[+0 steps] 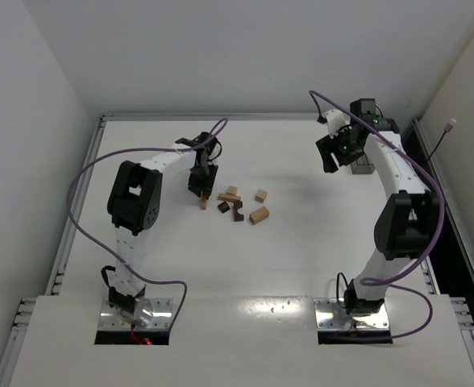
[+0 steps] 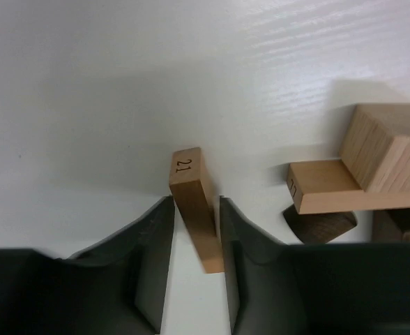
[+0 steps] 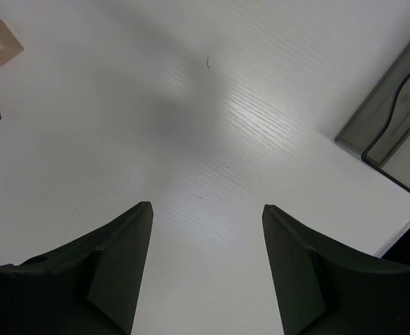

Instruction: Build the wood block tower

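The right gripper (image 3: 206, 206) hangs above the white table (image 1: 301, 266) near the smoky-grey tray (image 3: 393, 132), fingers wide apart. The left gripper (image 2: 196, 198) straddles tan block 21 (image 2: 191, 188), fingers seemingly clamped on it, just left of the loose wooden blocks (image 1: 237, 203) at mid-table.

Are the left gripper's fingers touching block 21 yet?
Cannot tell. Left wrist view: the left gripper closely flanks tan block 21, but neither contact nor gap shows plainly.

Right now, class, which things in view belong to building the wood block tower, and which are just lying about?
Belong to the job:
- upright tan block marked 21
- loose tan and dark brown blocks beside it

Just lying about:
- smoky-grey see-through tray, far right
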`<state>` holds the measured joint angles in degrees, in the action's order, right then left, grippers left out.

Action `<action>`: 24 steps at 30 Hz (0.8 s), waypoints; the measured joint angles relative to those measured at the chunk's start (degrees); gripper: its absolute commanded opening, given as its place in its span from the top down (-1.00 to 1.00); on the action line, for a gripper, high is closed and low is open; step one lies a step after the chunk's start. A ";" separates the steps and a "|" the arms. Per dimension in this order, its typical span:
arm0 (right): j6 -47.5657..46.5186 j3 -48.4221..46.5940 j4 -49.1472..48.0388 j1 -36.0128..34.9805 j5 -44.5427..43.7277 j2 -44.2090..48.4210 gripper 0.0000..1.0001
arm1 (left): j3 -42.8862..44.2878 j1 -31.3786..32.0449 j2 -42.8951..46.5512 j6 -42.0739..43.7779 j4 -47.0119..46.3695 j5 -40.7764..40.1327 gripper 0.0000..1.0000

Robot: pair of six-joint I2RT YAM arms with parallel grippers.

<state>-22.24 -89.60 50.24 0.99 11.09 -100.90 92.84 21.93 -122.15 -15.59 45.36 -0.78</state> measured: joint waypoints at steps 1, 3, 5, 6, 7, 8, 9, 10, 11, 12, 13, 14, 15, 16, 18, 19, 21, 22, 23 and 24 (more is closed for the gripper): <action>0.00 0.00 0.02 0.00 -0.04 -0.11 -0.22 | 0.00 -0.13 0.00 0.00 0.02 -0.02 0.83; 0.00 0.00 0.02 -0.02 -0.15 -0.31 -0.20 | 0.00 -0.26 0.00 0.13 0.07 0.02 1.00; 0.00 0.00 0.02 -0.02 -0.31 -0.33 -0.20 | 0.00 -0.33 0.00 0.37 -0.02 0.09 1.00; 0.00 0.00 0.02 -0.04 -0.39 -0.33 -0.20 | 0.04 -0.35 0.00 0.37 0.00 0.09 1.00; 0.00 0.00 0.02 -0.07 -0.42 -0.33 -0.20 | 0.20 -0.35 -0.04 0.59 0.07 0.11 1.00; 0.00 0.00 0.02 -0.07 -0.44 -0.33 -0.20 | 0.68 -0.35 -0.33 0.96 0.17 0.11 1.00; 0.00 0.00 0.02 -0.07 -0.46 -0.33 -0.20 | 1.53 -0.35 -0.83 1.38 0.20 0.09 1.00; 0.00 0.00 0.02 -0.07 -0.46 -0.33 -0.20 | 2.82 -0.35 -1.66 1.68 0.44 0.07 1.00; 0.00 0.00 0.04 -0.07 -0.46 -0.33 -0.20 | 4.66 -0.35 -2.80 2.16 0.59 0.07 1.00; 0.00 0.00 0.02 -0.07 -0.50 -0.33 -0.20 | 6.97 -0.35 -4.31 2.86 0.50 -0.07 1.00; 0.00 0.00 0.02 -0.07 -0.59 -0.33 -0.20 | 9.92 -0.37 -6.03 3.54 0.94 -0.31 1.00; 0.00 0.00 0.04 -0.07 -0.63 -0.33 -0.20 | 13.38 -0.33 -8.07 4.46 1.31 -0.63 1.00; 0.00 0.00 0.02 -0.07 -0.63 -0.33 -0.20 | 16.63 -0.33 -10.10 5.18 1.27 -0.96 1.00; 0.00 0.00 0.02 -0.07 -0.66 -0.33 -0.20 | 19.78 -0.24 -12.02 6.05 1.38 -1.16 1.00; 0.00 0.02 0.02 -0.07 -0.68 -0.31 -0.20 | 24.48 -0.11 -14.86 7.80 1.25 -1.38 1.00; 0.00 0.04 0.02 -0.07 -0.72 -0.28 -0.20 | 25.53 -0.02 -15.50 8.52 1.11 -1.27 1.00; 0.00 0.39 -0.04 -0.07 -0.90 -0.09 -0.17 | 25.92 0.31 -15.76 10.58 1.03 -0.92 1.00; 0.00 0.79 0.00 -0.04 -1.14 0.13 -0.17 | 25.75 0.57 -15.76 11.45 0.74 -0.79 1.00; 0.00 1.09 0.13 0.00 -1.33 0.33 -0.17 | 25.27 1.01 -15.58 12.63 0.26 -0.79 1.00; -0.02 1.27 0.22 0.00 -1.53 0.50 -0.17 | 24.61 1.42 -15.30 13.94 -0.37 -0.74 1.00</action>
<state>-22.26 -88.33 50.46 0.99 9.56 -100.40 117.45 23.35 -137.45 -1.65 44.99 -1.52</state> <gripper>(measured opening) 0.588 0.141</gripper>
